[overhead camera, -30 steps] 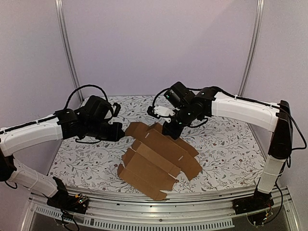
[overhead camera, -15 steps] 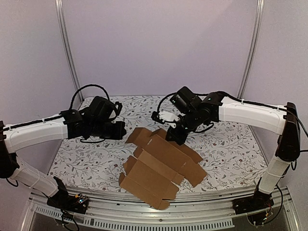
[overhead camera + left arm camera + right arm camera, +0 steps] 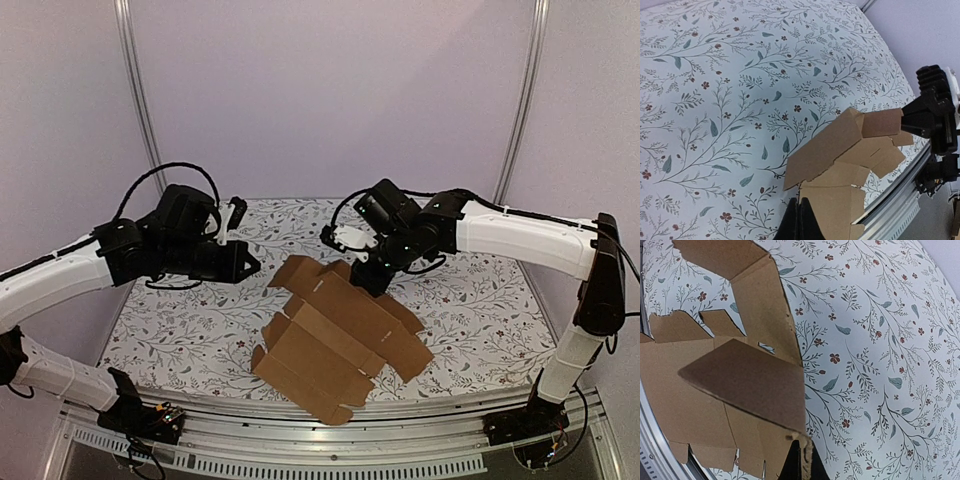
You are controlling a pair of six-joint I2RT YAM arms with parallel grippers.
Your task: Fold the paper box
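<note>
Up close, the right gripper (image 3: 801, 462) has its fingers drawn together on a cardboard edge of the paper box (image 3: 340, 335). It seems to be pinching that edge, though its wrist view cuts the fingertips off at the bottom. The left gripper (image 3: 799, 220) has its fingers pressed together with nothing between them, its tips just left of the box's far left flap and apart from it. The box is a creased brown sheet near the middle of the table (image 3: 470, 290), with one panel tilted up at the far side under the right gripper and the rest reaching toward the near edge. The tabletop is white, printed with leafy sprigs and small red flowers. A metal rail (image 3: 430, 430) runs along its near edge. Pale lilac walls (image 3: 330, 100) and slim metal posts (image 3: 140, 100) close the far side. The box's underside is hidden.
</note>
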